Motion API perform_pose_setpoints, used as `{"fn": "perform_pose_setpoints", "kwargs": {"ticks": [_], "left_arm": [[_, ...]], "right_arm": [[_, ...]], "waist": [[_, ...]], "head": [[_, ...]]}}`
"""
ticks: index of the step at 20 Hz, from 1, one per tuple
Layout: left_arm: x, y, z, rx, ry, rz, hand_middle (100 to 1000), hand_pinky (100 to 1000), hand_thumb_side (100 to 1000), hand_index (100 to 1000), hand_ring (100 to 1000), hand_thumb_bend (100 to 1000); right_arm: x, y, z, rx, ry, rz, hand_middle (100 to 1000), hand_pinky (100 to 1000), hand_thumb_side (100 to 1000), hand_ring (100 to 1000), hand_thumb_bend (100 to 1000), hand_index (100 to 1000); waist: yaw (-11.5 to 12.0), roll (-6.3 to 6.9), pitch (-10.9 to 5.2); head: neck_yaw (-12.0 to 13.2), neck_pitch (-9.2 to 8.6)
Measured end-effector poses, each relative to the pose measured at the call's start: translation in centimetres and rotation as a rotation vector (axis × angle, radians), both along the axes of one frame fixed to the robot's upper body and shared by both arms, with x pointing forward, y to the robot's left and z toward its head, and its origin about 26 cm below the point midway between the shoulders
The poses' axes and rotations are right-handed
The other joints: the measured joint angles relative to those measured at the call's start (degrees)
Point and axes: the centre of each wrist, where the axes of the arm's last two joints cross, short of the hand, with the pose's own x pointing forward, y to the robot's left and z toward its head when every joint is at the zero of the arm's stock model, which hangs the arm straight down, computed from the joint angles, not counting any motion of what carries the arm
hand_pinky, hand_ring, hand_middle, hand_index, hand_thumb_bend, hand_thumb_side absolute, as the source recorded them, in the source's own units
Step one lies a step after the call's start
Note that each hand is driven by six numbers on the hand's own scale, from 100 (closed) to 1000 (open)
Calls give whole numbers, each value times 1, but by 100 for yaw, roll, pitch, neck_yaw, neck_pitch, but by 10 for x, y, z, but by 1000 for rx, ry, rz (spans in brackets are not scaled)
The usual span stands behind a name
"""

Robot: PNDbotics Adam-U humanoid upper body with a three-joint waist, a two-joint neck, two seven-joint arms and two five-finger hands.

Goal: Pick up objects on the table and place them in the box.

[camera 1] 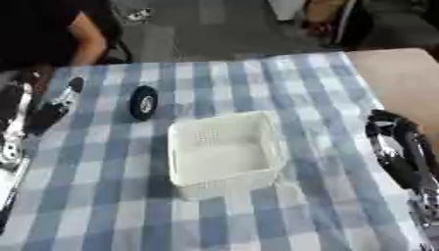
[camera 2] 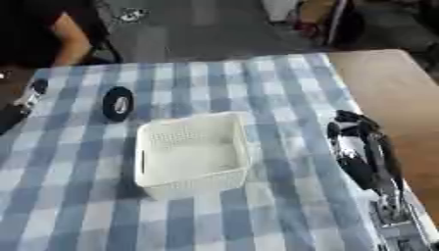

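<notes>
A white perforated box (camera 1: 230, 182) stands in the middle of the checked cloth, and nothing shows inside it. A black round thing with a pale centre (camera 1: 143, 102), like a small wheel or roll, stands on edge on the cloth just beyond the box's far left corner. My left hand (camera 1: 50, 112) is held above the left edge of the table with relaxed fingers pointing away, a short way left of the black round thing and apart from it. My right hand (camera 2: 356, 142) is held above the cloth to the right of the box, fingers relaxed, holding nothing.
A blue and white checked cloth (camera 1: 257, 83) covers the table. Bare brown tabletop (camera 2: 386, 83) shows to its right. Beyond the table's far edge are grey floor and dark chairs.
</notes>
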Motion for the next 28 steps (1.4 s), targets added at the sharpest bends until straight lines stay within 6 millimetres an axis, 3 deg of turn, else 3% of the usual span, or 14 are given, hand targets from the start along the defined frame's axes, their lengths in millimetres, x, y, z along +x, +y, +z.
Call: {"fn": "perform_pose_setpoints", "kwargs": {"ticks": [5,9,17,22,28], "left_arm": [[-6,-5,-6,-22,-2,-19,879,844,1000,928,849,1000],[-23,-14,-13,-134,-59,-37,878,829,1000,919,841,1000],[-54,-27,5,-293,-212,-63,875,833,1000,919,840,1000],[-53,-31,12,-276,-206,-75,876,839,1000,921,843,1000],[-38,-36,21,-226,-182,-99,875,840,1000,921,843,1000]], "right_arm": [[0,0,-1,-1,5,3,708,723,768,598,318,831],[0,0,-1,-1,5,3,708,723,767,597,318,831],[0,-1,-1,-1,4,2,708,723,768,597,317,832],[0,-1,-1,-2,7,3,708,722,767,597,318,832],[0,-1,-1,-2,9,4,708,722,766,596,318,832]], "waist": [[5,0,2],[38,0,21],[72,1,49],[67,2,48],[29,3,48]], "head": [[10,1],[10,2],[9,19],[9,19],[9,20]]}}
